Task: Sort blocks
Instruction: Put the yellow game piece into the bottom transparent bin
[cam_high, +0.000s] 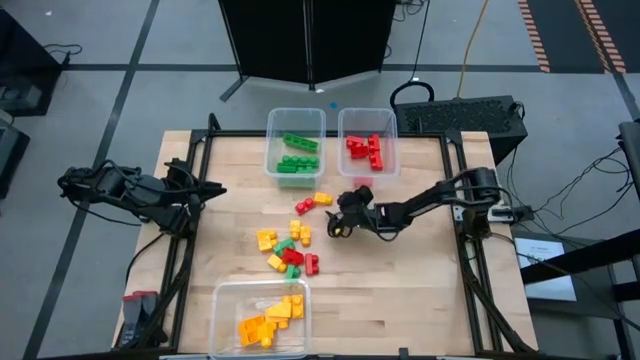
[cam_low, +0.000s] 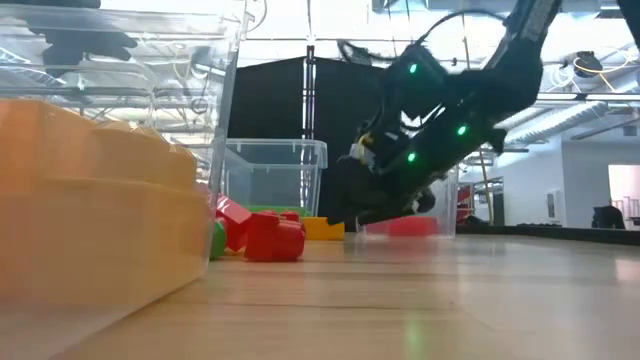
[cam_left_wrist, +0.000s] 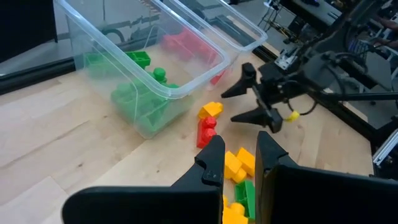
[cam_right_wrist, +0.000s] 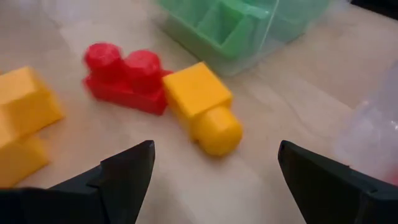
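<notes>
Loose red, yellow and green blocks lie in the middle of the table. My right gripper (cam_high: 341, 212) stands open just right of them, low over the wood. A yellow block (cam_right_wrist: 202, 109) and a red block (cam_right_wrist: 124, 78) lie flat on the table, side by side, ahead of its spread fingers (cam_right_wrist: 127, 168). It touches neither. From the left wrist view this gripper (cam_left_wrist: 252, 99) shows wide open beside that yellow block (cam_left_wrist: 211, 109). My left gripper (cam_left_wrist: 239, 155) is shut with nothing in it and waits above the table's left edge (cam_high: 205, 193).
At the far edge, a clear tub (cam_high: 272, 150) holds green blocks and another (cam_high: 343, 135) holds red ones. A tub (cam_high: 222, 320) with yellow blocks stands at the near edge. More loose blocks (cam_high: 285, 250) lie between. Bare wood lies right of my right arm.
</notes>
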